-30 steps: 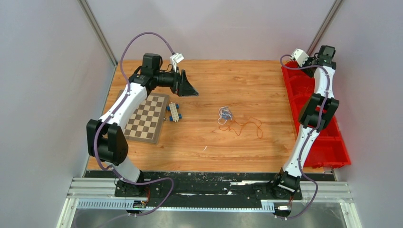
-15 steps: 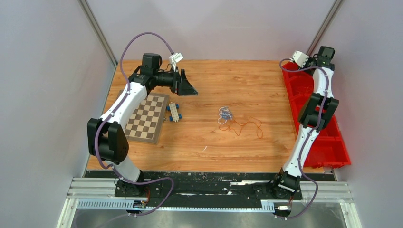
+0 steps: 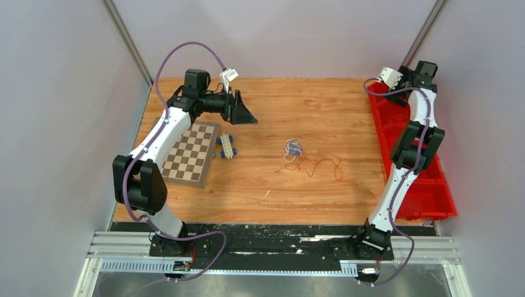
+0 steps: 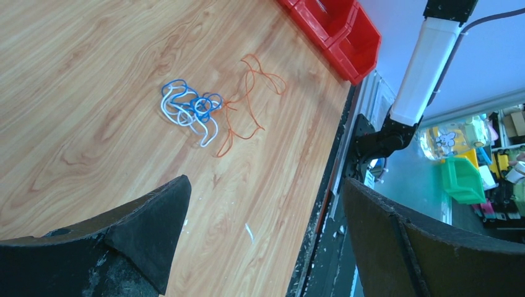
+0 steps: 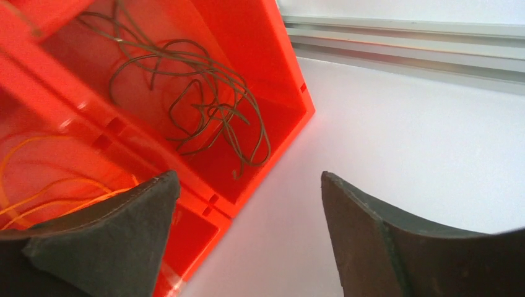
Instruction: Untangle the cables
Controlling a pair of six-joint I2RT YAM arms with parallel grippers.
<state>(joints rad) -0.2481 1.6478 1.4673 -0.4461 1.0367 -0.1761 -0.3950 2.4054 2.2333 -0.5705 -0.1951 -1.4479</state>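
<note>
Over the red bin (image 5: pixel 272 55), the right gripper (image 5: pixel 249 179) has just spread, the brown cable (image 5: pixel 198 105) dropped inside, leaving the blue-white cable (image 4: pixel 189 111) and orange cable (image 4: pixel 247 102) tangled before the spread left gripper (image 4: pixel 266 185).

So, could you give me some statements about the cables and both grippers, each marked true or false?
1. The dark brown cable lies inside the red bin. True.
2. The left gripper holds the orange cable. False: it is open and empty; that cable lies on the table.
3. The blue-and-white cable lies next to the orange cable. True.
4. The right gripper is shut. False: its jaws stand open over the bin.
</note>
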